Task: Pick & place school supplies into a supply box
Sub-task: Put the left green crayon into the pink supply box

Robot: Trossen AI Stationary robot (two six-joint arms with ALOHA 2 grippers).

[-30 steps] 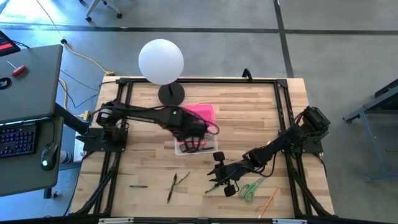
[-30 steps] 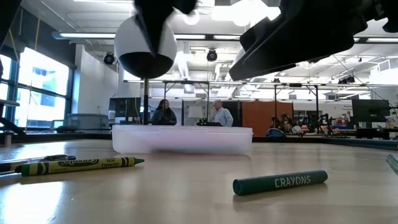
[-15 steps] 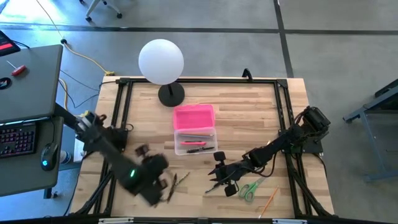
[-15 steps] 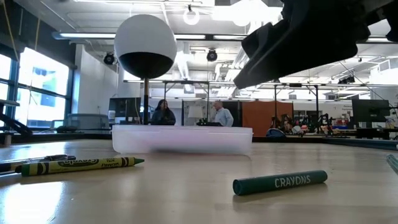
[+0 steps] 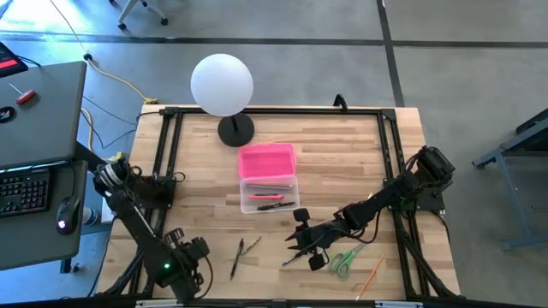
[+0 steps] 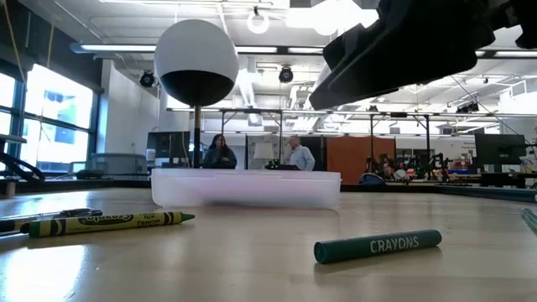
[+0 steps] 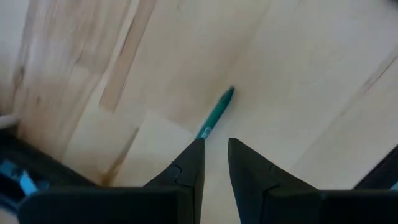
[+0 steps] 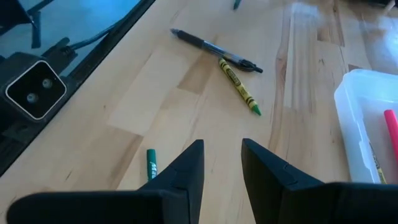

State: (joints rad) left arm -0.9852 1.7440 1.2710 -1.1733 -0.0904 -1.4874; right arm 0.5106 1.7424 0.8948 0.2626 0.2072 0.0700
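Near edge: L gripper (image 7: 214, 162) hung just over a teal-green crayon (image 7: 216, 113) at the table's (image 5: 342, 145) front-left corner, fingers (image 7: 189, 163) a narrow gap apart, holding nothing. R gripper (image 8: 222, 165) hovered front-centre, jaws slightly parted, empty; green "CRAYONS" crayon (image 8: 151, 164) lay just ahead of it, w/ green-handled scissors (image 5: 343, 260) and orange pencil (image 5: 370, 276) beside the arm. Farther in, a yellow-green crayon (image 8: 239, 86) lay touching a dark pen (image 8: 216, 50). Mid-table sat the clear supply box (image 5: 268, 193), pink-red pen (image 5: 269, 197) and others inside, pink lid (image 5: 266, 160) open behind. Beyond, white globe lamp (image 5: 222, 84). Two people (image 6: 221, 152) stood far off in the room.
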